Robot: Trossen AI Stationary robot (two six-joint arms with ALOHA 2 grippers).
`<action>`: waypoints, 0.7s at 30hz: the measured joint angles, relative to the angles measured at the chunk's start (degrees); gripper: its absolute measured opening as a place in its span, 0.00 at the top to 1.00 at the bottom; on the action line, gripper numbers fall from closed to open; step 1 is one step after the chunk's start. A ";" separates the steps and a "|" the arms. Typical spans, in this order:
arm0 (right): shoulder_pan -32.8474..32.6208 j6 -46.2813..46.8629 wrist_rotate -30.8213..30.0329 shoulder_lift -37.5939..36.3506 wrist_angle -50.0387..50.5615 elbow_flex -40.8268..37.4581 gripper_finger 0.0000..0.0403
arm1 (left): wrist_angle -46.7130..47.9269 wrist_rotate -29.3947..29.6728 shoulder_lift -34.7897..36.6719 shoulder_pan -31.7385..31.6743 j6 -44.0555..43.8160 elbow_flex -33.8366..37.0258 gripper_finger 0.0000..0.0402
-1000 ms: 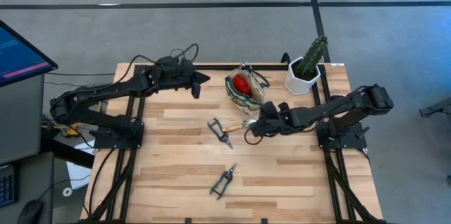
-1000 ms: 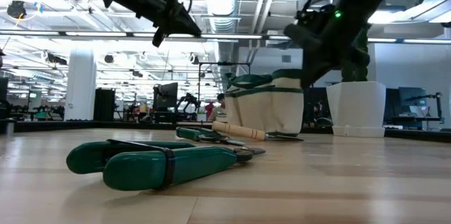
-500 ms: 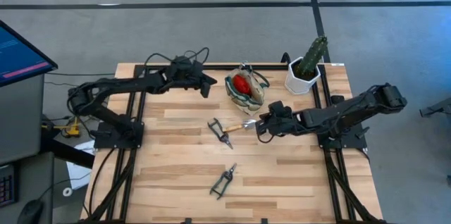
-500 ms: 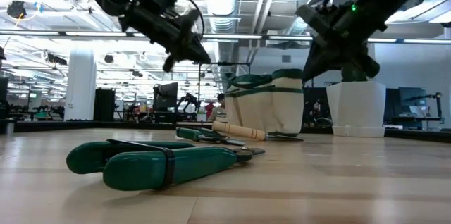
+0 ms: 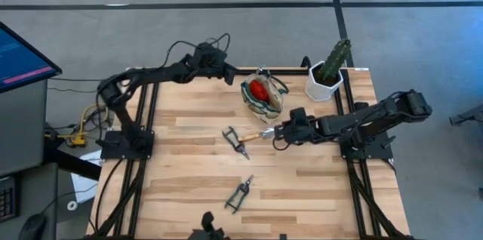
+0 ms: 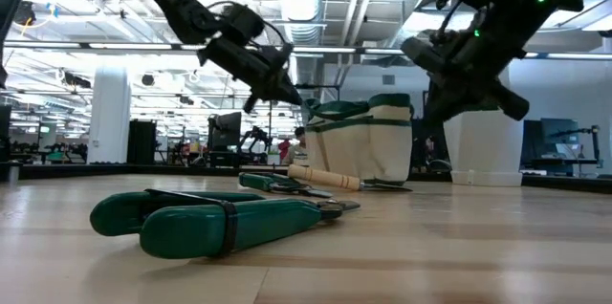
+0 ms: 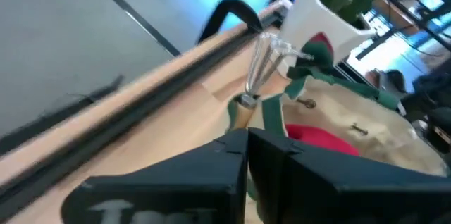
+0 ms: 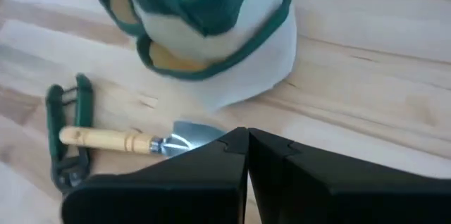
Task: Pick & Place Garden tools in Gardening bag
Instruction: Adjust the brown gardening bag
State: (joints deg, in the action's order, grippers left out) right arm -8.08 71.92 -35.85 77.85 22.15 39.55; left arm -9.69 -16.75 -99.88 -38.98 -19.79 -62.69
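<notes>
The cream, green-trimmed gardening bag point(image 5: 262, 95) stands near the far edge with a red-headed tool point(image 7: 320, 141) inside and a thin wooden-handled tool point(image 7: 248, 91) sticking out of its side. A wooden-handled trowel point(image 8: 127, 140) lies on the table beside green shears point(image 8: 67, 139). A second pair of shears point(image 5: 239, 193) lies nearer the front. My left gripper point(image 5: 228, 75) is shut, in the air just left of the bag. My right gripper point(image 5: 278, 133) is shut and hovers by the trowel's blade point(image 8: 192, 134).
A white pot with a green cactus point(image 5: 329, 74) stands at the far right corner, right of the bag. Black frame rails point(image 5: 147, 112) run along the table's sides and far edge. Bare wood point(image 5: 189, 172) lies left of the tools.
My left gripper has swept along the far edge toward the table's right and sunk, ending close beside the bag, still shut. My right gripper has rolled about its own axis above the trowel's blade. The tools and the bag have not moved.
</notes>
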 joint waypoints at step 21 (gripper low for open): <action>2.37 -4.33 0.87 -0.29 -5.66 0.02 1.00 | -0.37 -0.98 -8.69 -0.05 -0.16 -5.45 1.00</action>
State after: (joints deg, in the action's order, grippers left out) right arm -5.71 67.59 -34.98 77.56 16.49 39.57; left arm -10.07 -17.73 -108.57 -39.04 -19.94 -68.14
